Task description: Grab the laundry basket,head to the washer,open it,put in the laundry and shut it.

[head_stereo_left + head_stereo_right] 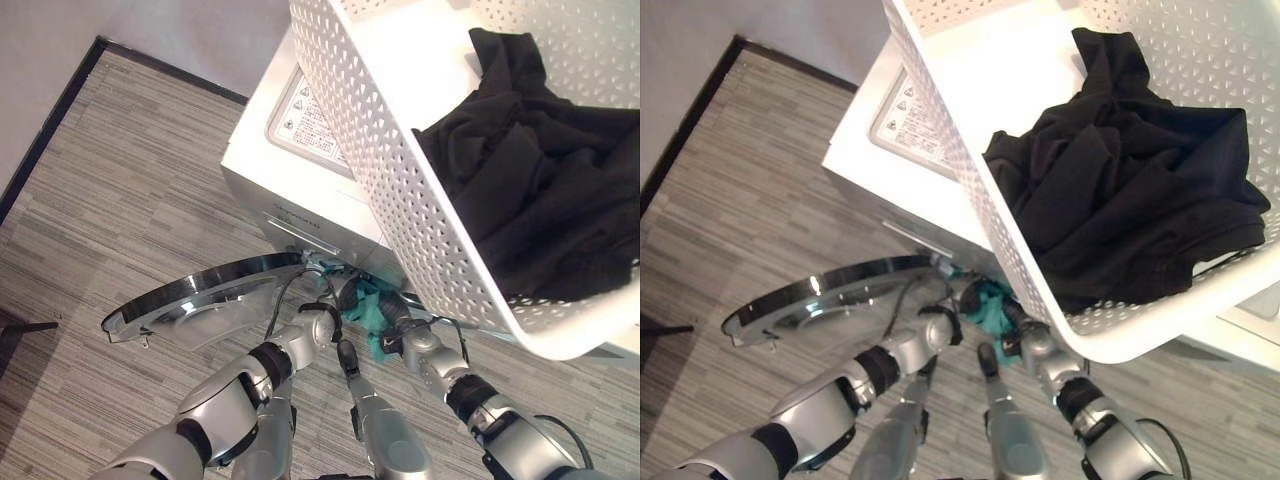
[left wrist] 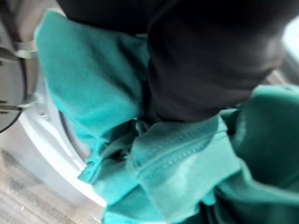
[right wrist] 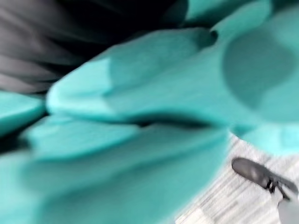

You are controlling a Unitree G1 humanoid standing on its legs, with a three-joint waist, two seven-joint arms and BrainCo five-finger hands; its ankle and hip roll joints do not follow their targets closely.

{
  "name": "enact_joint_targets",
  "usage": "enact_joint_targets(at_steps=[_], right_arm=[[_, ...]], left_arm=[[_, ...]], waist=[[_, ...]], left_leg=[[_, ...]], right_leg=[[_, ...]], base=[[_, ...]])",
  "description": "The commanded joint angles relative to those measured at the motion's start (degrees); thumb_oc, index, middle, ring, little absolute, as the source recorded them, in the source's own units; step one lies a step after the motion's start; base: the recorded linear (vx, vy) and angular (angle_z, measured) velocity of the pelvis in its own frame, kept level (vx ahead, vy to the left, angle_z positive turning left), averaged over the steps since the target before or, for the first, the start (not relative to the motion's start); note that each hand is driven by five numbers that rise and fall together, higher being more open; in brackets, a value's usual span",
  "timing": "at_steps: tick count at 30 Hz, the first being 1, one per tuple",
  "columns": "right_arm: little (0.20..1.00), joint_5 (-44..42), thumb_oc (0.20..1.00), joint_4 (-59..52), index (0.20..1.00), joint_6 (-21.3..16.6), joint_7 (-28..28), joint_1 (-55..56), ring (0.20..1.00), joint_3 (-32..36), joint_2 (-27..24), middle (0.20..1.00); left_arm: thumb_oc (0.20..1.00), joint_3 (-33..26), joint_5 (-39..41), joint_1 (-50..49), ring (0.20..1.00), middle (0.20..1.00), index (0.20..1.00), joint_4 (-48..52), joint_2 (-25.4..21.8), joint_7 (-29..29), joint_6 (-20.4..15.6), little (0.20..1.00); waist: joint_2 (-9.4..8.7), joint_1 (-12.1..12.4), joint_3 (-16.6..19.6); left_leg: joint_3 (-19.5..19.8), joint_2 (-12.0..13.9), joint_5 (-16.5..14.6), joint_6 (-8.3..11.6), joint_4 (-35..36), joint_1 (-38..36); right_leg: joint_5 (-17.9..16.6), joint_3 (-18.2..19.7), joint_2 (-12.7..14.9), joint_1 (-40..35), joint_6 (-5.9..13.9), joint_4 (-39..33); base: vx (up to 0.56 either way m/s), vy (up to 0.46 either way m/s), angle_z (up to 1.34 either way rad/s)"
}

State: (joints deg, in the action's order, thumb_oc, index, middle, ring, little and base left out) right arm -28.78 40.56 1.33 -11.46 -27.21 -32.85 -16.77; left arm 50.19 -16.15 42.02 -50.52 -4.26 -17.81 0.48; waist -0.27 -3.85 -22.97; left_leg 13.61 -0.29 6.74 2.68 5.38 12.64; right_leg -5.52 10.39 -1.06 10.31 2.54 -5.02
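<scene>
Laundry at the washer door

Laundry comes in two lots. One is a soft teal cloth (image 1: 365, 312), all bunched and folded, with a stitched seam showing in the left wrist view. It sits at the front of the white washing machine (image 1: 300, 150), right at its round opening, between the two hands. The other lot is a heap of black clothes (image 1: 545, 200), crumpled up with many folds.

The black clothes lie inside the white plastic laundry basket (image 1: 400, 200). That basket has walls full of little holes. It rests tilted on top of the washer, and its near corner hangs out over the washer's front. The black heap lies against the basket's low side.

The washer's round door with a shiny silver ring (image 1: 200, 295) is swung wide open, out to the robot's left. The washer stands on a grey striped floor (image 1: 110, 200).

Both arms reach forward and down under the basket. The left hand (image 1: 322, 312) is at the left side of the teal cloth. The right hand (image 1: 395, 335) is at the cloth's right side. The fingers of the right hand grip the cloth, but I cannot tell if those of the left hand grip it or not.
</scene>
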Motion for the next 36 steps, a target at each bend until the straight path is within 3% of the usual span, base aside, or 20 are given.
enact_joint_targets(at_steps=[1, 7, 13, 15, 17, 18, 19, 21, 22, 25, 30, 33, 35, 36], right_arm=[[1.000, 5.0, 1.000, -7.0, 1.000, -5.2, -1.1, -1.3, 1.000, 5.3, 0.1, 1.000], [1.000, 10.1, 1.000, -9.5, 1.000, -5.6, -0.6, 11.6, 1.000, 8.6, -1.6, 1.000], [1.000, 11.3, 1.000, -8.7, 1.000, -6.3, -0.1, 20.5, 1.000, 12.1, -1.8, 1.000], [1.000, 15.7, 1.000, -5.5, 1.000, -5.9, -0.9, 21.6, 1.000, 11.5, -1.9, 1.000], [1.000, 25.7, 1.000, 0.1, 1.000, -4.5, -2.8, 21.8, 1.000, 8.7, -2.6, 1.000], [1.000, 32.2, 1.000, 8.7, 1.000, -2.2, -3.9, 20.9, 1.000, 6.4, -1.7, 1.000], [1.000, 32.3, 1.000, 9.1, 1.000, -2.4, -4.0, 20.7, 1.000, 6.4, -1.5, 1.000], [1.000, 34.7, 1.000, 13.3, 1.000, -1.2, -4.5, 20.5, 1.000, 5.7, -0.8, 1.000], [1.000, 38.3, 1.000, 22.2, 1.000, 0.4, -5.0, 21.1, 1.000, 4.9, 0.9, 1.000], [1.000, 36.7, 1.000, 33.3, 1.000, 2.8, -4.1, 23.8, 1.000, 8.7, 3.5, 1.000], [1.000, 36.0, 1.000, 39.2, 1.000, 4.6, -3.6, 23.5, 1.000, 10.0, 4.6, 1.000], [1.000, 37.5, 1.000, 39.9, 1.000, 5.5, -3.5, 20.5, 1.000, 7.7, 4.2, 1.000], [1.000, 38.0, 1.000, 39.5, 1.000, 5.7, -4.2, 14.1, 1.000, 4.8, 3.2, 1.000], [1.000, 37.9, 1.000, 39.6, 1.000, 5.7, -4.2, 14.0, 1.000, 4.8, 3.2, 1.000]], left_arm=[[0.200, 2.2, 0.2, -3.7, 0.200, 0.200, 0.200, -4.9, 3.0, -0.4, -1.2, 0.200], [0.200, -2.3, 1.1, -7.0, 0.200, 0.200, 0.200, -2.0, -2.2, -2.5, -2.3, 0.200], [0.200, -6.6, 3.9, -10.8, 0.200, 0.200, 0.200, -1.4, -4.3, -3.7, -3.0, 0.200], [0.200, -8.4, 5.3, -12.5, 0.200, 0.200, 0.200, -2.1, -4.9, -3.8, -3.5, 0.200], [0.200, -9.9, 5.5, -14.3, 0.200, 0.200, 0.200, -2.0, -5.9, -4.4, -4.3, 0.200], [0.200, -10.0, 5.2, -15.0, 0.200, 0.200, 0.200, -2.8, -5.8, -4.2, -4.5, 0.200], [0.200, -10.0, 5.2, -15.0, 0.200, 0.200, 0.200, -2.8, -5.9, -4.3, -4.5, 0.200], [0.200, -10.0, 5.4, -15.4, 0.200, 0.200, 0.200, -3.4, -5.6, -3.8, -4.6, 0.200], [0.200, -9.7, 5.7, -15.5, 0.200, 0.200, 0.200, -4.2, -4.8, -3.1, -5.0, 0.200], [0.200, -9.2, 7.8, -15.3, 0.200, 0.200, 0.200, -4.7, -2.8, -0.7, -5.2, 0.200], [0.200, -9.1, 14.1, -15.3, 0.200, 0.200, 0.200, -5.1, -0.1, 3.0, -5.6, 0.200], [0.200, -8.6, 19.0, -13.3, 0.200, 0.200, 0.200, -5.4, 1.8, 4.5, -5.7, 0.200], [0.200, -7.4, 22.4, -8.0, 0.200, 0.200, 0.200, -6.9, 4.1, 3.9, -5.8, 0.200], [0.200, -7.5, 22.4, -7.8, 0.200, 0.200, 0.200, -7.0, 4.2, 3.9, -5.9, 0.200]], waist=[[-1.62, 0.7, 3.0], [-2.50, -0.4, 4.7], [-3.02, -2.0, 6.3], [-3.35, -2.3, 7.0], [-3.53, -2.3, 7.7], [-3.32, -2.2, 8.6], [-3.40, -1.9, 8.4], [-3.21, -1.9, 8.9], [-2.73, -2.0, 9.7], [-1.54, -3.0, 11.9], [-0.75, -3.1, 12.6], [-0.64, -3.3, 11.2], [-1.05, -3.5, 7.2], [-1.01, -3.6, 7.2]], left_leg=[[1.7, 2.9, -6.3, 0.05, -0.4, -2.1], [0.7, 3.8, -7.5, -0.25, -0.4, -4.1], [-1.5, 4.4, -8.9, -0.62, -0.4, -6.5], [-3.4, 4.6, -9.5, -0.81, -0.4, -7.6], [-5.8, 4.8, -10.2, -1.09, -0.6, -8.8], [-7.9, 4.9, -10.7, -1.15, -0.7, -10.2], [-8.1, 5.0, -10.8, -1.15, -0.7, -10.4], [-8.9, 5.0, -10.9, -1.01, -0.8, -11.0], [-9.2, 5.1, -11.0, -0.76, -0.9, -12.1], [-9.2, 5.3, -11.7, -0.29, -0.9, -14.2], [-9.8, 5.8, -13.0, -0.22, -1.7, -15.6], [-9.5, 6.1, -14.0, -0.36, -3.8, -15.0], [-8.6, 6.0, -15.2, -0.33, -8.4, -11.1], [-8.5, 5.9, -15.3, -0.33, -8.8, -10.8]], right_leg=[[3.1, 2.1, 5.6, 0.8, 4.69, 0.4], [3.7, 3.5, 5.7, 0.0, 5.11, 0.8], [3.3, 6.3, 5.6, -0.3, 5.77, 1.1], [2.7, 8.0, 5.2, 0.0, 6.25, 1.1], [2.2, 9.2, 4.9, 0.2, 6.75, 1.0], [2.0, 9.4, 4.8, 0.0, 7.14, 1.2], [2.0, 9.6, 4.7, -0.1, 7.14, 1.1], [2.1, 9.2, 4.8, -0.4, 7.18, 1.3], [2.5, 7.8, 5.3, -1.5, 7.26, 1.5], [3.3, 6.0, 6.0, -3.9, 7.45, 1.7], [3.9, 6.2, 6.0, -4.8, 7.49, 2.4], [4.3, 6.9, 5.8, -4.0, 7.28, 3.6], [4.9, 7.7, 5.4, -0.7, 6.75, 6.3], [4.9, 7.6, 5.4, -0.5, 6.77, 6.5]], base=[[-0.02, 0.038, -0.02], [-0.02, 0.049, -0.06], [-0.01, 0.080, -0.24], [0.00, 0.098, -0.48], [0.04, 0.077, -0.71], [0.05, 0.074, -0.64], [0.06, 0.067, -0.49], [0.05, 0.020, -0.36], [0.08, 0.019, -0.22], [0.09, 0.024, 0.04], [0.05, 0.016, 0.08], [-0.04, -0.002, -0.01], [-0.22, -0.013, -0.10], [-0.25, -0.034, -0.16]])
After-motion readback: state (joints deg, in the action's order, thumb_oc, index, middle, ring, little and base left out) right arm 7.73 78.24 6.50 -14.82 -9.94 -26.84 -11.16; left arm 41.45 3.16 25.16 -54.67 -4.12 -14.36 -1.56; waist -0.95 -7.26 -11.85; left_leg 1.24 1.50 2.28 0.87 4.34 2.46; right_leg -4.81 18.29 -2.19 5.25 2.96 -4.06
